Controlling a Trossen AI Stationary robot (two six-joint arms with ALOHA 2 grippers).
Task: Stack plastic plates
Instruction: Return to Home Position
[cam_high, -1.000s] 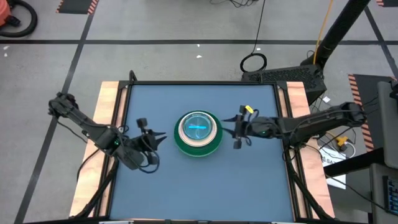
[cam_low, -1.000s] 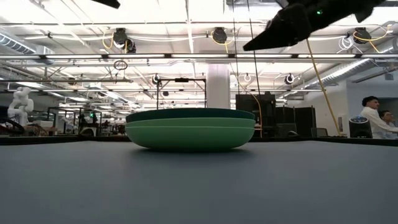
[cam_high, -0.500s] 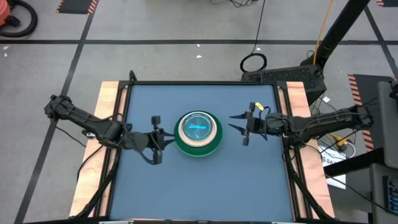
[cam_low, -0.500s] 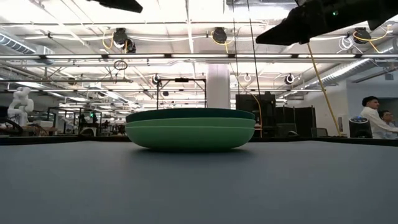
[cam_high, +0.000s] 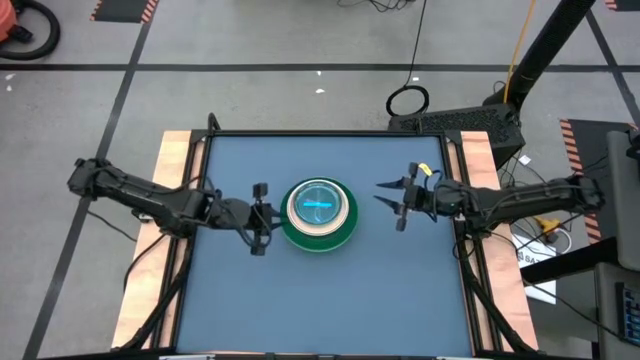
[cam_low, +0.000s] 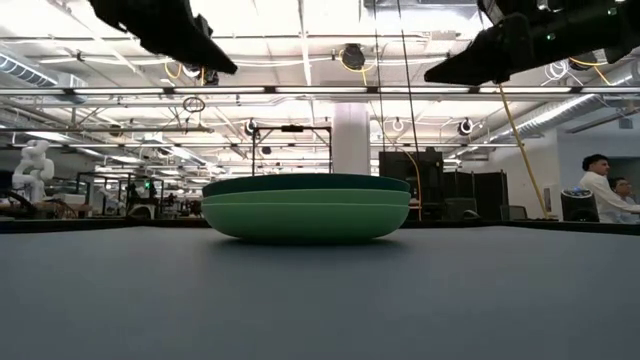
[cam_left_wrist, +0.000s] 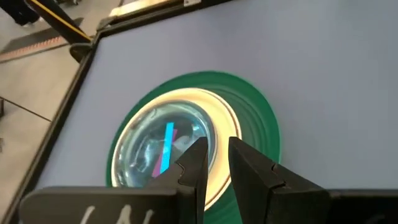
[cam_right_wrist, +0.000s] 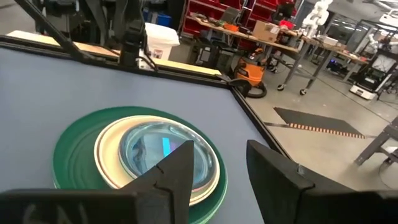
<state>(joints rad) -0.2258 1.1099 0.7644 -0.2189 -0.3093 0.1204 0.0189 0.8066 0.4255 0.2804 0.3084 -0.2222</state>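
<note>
Overhead, both dark arms reach level toward the round stacked plastic plates (cam_high: 318, 213) mid-desk: left gripper (cam_high: 260, 217) fingers nearly closed, empty, right gripper (cam_high: 397, 205) fingers spread.

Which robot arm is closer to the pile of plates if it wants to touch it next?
Probably the left. From above, the left pincer hangs right beside the rim of the stack of round plastic plates, its fingers nearly shut. The right pincer, open, sits farther off across bare blue table.
</note>
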